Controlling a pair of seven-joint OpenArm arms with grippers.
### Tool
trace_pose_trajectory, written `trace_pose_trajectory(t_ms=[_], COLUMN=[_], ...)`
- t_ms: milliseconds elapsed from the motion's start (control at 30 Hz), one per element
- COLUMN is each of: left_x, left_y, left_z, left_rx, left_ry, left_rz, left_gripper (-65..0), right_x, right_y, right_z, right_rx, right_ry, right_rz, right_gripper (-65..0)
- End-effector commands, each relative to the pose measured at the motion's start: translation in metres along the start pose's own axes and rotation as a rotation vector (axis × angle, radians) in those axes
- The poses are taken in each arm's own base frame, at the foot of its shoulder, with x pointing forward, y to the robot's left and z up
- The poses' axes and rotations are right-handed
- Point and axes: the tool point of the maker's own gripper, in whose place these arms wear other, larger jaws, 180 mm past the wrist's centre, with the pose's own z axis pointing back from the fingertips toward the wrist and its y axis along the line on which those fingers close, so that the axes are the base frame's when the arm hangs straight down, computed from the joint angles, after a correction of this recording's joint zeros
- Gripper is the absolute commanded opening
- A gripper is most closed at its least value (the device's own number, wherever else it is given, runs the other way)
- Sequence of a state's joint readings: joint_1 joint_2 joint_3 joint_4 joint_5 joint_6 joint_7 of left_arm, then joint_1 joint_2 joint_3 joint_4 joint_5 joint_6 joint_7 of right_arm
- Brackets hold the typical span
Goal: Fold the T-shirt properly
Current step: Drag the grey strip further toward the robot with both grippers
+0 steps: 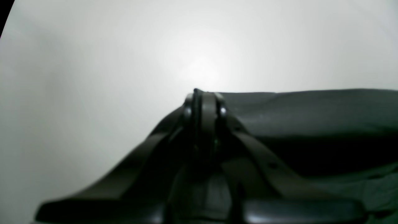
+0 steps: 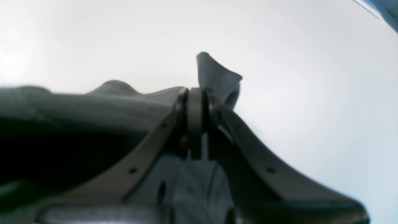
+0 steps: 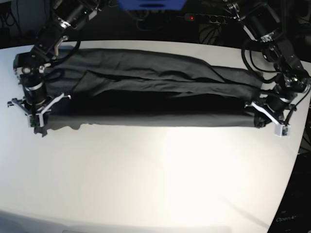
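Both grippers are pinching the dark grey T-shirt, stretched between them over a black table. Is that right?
The table is white, not black, as the base view shows. The rest holds: the left gripper and right gripper are each shut on the dark grey T-shirt, stretched between them.

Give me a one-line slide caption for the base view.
Two arms stretch the dark grey T-shirt across the white table, left gripper and right gripper each shut on an end.
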State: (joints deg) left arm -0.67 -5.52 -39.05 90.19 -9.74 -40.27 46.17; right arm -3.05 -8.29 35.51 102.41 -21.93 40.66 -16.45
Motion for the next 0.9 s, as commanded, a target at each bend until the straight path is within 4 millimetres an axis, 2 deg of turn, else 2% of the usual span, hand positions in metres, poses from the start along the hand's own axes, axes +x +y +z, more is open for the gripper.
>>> trace_pose_trajectory(t_ms=[0,133,333,600,867], left_x=[0.013,0.008,0.0,-0.013,-0.013], left_y=[0.003,0.0,-0.002,-0.001,-0.001], left_z=[0.005,0.013,0.029,0.033,0.033], left_rx=[0.012,-0.008,-0.024,-0.022,-0.022], left_ry=[-0.042,-0.054,-0.063,-0.04,-0.041], left_rz=[-0.013,0.005,0.005,0.01,0.009], left_gripper=[-62.6,-62.6,-62.6,-62.6,-62.6], right_x=[0.013,0.011,-0.018,-0.033,-0.051], right_y=[-0.01,-0.012,-0.004,0.004,0.01], right_z=[0.007,0.025,0.039,0.06,0.079], right_rx=[-0.026,-0.032,-0.01,0.017,0.048], right_ry=[-0.058,-0.07,0.0,0.014,0.039], right_rz=[-0.006,0.005,0.014,-0.015,-0.05], right_gripper=[-63.4,-63.4,-63.5,-63.5,-63.5])
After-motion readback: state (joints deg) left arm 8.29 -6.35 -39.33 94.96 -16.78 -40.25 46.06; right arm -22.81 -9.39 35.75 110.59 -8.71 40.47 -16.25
